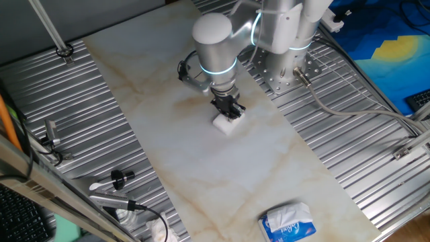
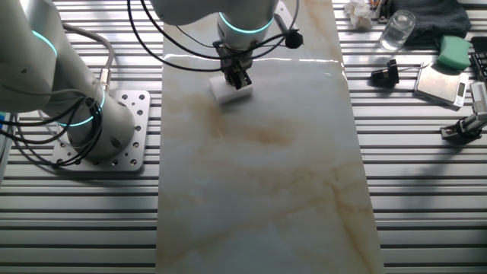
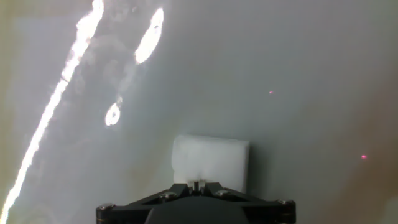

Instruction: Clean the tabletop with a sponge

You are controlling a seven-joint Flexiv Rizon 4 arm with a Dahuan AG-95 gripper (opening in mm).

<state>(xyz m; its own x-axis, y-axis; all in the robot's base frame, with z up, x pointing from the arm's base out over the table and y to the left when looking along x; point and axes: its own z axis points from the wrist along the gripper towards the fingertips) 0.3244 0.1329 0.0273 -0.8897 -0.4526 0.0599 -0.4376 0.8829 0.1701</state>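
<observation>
1. The sponge (image 1: 226, 124) is held clamped in the jaws, pressed on the worktop (image 1: 269, 168) mid-slab.
2. Even downward pressure is advised, with overlapping strokes over the tan smudges.

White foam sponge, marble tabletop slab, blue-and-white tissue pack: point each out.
White foam sponge (image 3: 210, 160): hand view, top face.
Marble tabletop slab (image 2: 259, 190): other fixed view, bare middle.
Blue-and-white tissue pack (image 1: 289, 223): one fixed view, top.

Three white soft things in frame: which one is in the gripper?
The sponge, the small white foam block pressed on the tabletop under the gripper. The tissue pack and cloth wad lie untouched at the near end.
</observation>
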